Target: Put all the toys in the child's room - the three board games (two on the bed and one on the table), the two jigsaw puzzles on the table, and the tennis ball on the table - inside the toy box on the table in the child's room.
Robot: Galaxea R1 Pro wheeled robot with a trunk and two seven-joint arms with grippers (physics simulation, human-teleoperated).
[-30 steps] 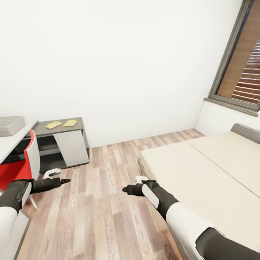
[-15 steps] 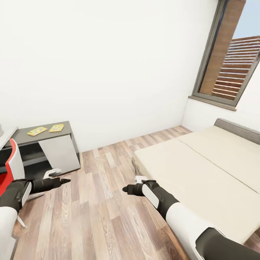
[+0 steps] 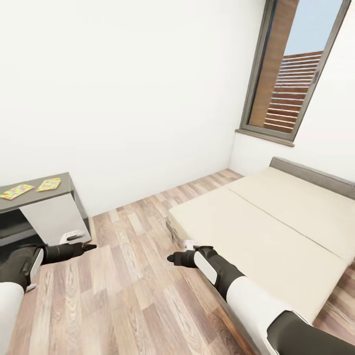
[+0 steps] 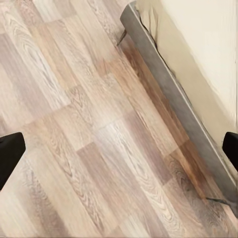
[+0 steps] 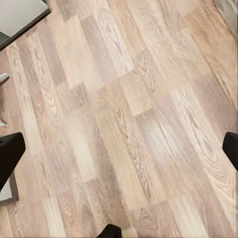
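i count: jigsaw puzzles (image 3: 30, 188), two, side by side on the dark cabinet top (image 3: 61, 190); bed (image 3: 266, 222), one, bare; left gripper (image 3: 90, 245) and right gripper (image 3: 170, 258), jaws wide, holding nothing, over plank floor (image 3: 128, 276).

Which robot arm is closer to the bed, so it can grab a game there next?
Probably the right. The right gripper hangs open by the near corner of the bed, while the left gripper is over by the cabinet. No game is visible on the mattress.

Beige bed (image 3: 276, 222); multicoloured jigsaw puzzles (image 3: 30, 188); brown plank floor (image 3: 128, 276).
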